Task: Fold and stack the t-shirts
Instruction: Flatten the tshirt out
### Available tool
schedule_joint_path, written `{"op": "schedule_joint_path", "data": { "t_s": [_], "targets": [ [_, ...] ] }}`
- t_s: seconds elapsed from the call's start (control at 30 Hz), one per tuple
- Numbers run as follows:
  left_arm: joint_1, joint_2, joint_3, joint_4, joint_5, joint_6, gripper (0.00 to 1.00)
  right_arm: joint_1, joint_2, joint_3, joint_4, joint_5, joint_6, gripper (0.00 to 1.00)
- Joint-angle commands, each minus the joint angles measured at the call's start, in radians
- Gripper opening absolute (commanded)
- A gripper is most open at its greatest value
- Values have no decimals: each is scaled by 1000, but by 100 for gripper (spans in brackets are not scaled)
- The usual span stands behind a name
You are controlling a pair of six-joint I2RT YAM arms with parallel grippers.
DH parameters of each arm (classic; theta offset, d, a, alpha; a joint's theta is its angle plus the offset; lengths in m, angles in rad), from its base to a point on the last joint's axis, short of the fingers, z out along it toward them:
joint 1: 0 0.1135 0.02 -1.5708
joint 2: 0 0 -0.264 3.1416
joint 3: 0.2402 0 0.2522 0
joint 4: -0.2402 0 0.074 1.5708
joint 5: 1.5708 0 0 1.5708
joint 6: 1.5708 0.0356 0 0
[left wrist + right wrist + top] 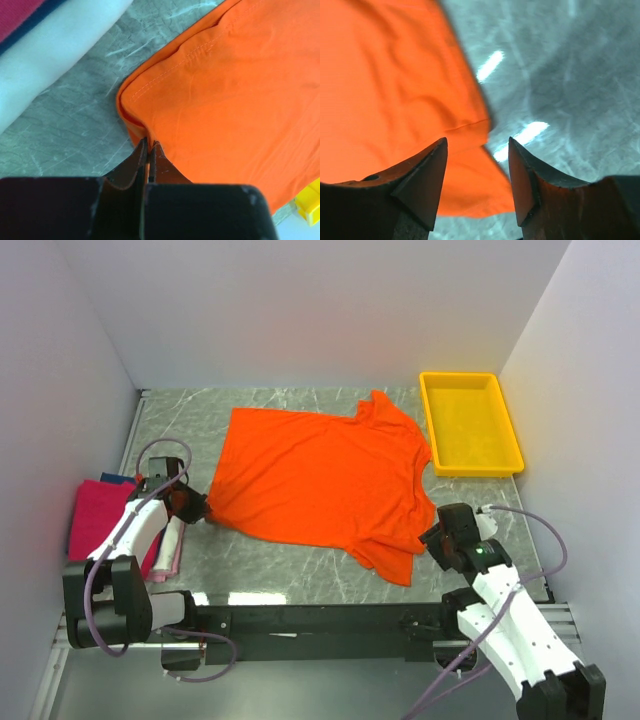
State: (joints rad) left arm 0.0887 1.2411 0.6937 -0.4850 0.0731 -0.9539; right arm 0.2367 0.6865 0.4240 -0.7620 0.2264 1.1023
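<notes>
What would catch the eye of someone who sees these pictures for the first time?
The bright orange t-shirt spread flat across the middle of the marble table stands out most. The left gripper is shut on its near left corner, while the right gripper stands open at its near right sleeve. A yellow tray sits at the far right, and folded shirts lie at the left edge.

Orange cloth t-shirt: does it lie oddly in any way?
Yes. The orange cloth t-shirt lies askew on the grey marbled table, its near-left corner drawn to a point in the shut left pincer.
</notes>
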Motion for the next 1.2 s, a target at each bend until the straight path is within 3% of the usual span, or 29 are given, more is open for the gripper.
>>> {"op": "schedule_joint_path", "data": {
  "t_s": [0.0,0.1,0.17,0.2,0.3,0.4,0.57,0.77,1.17],
  "targets": [
    [3,6,-2,25,19,18,1,4,-51,49,-69,-28,-53,57],
    [3,12,-2,29,16,18,1,77,-73,38,-66,-93,-65,46],
    [3,15,-5,31,16,17,1,172,-48,53,-72,-40,-30,42],
    [3,18,-6,33,17,17,1,285,-32,83,-79,-9,-10,40],
    [3,23,-11,34,14,18,1,460,60,151,-99,77,25,31],
    [5,24,-14,36,13,18,1,558,143,191,-63,123,-7,31],
    [3,34,-14,37,10,21,1,765,324,286,-10,194,-87,42],
    [3,40,-19,40,5,21,1,834,476,334,148,125,-270,44],
    [3,35,-28,40,4,23,1,840,711,394,168,123,-369,41]
  ]
}}
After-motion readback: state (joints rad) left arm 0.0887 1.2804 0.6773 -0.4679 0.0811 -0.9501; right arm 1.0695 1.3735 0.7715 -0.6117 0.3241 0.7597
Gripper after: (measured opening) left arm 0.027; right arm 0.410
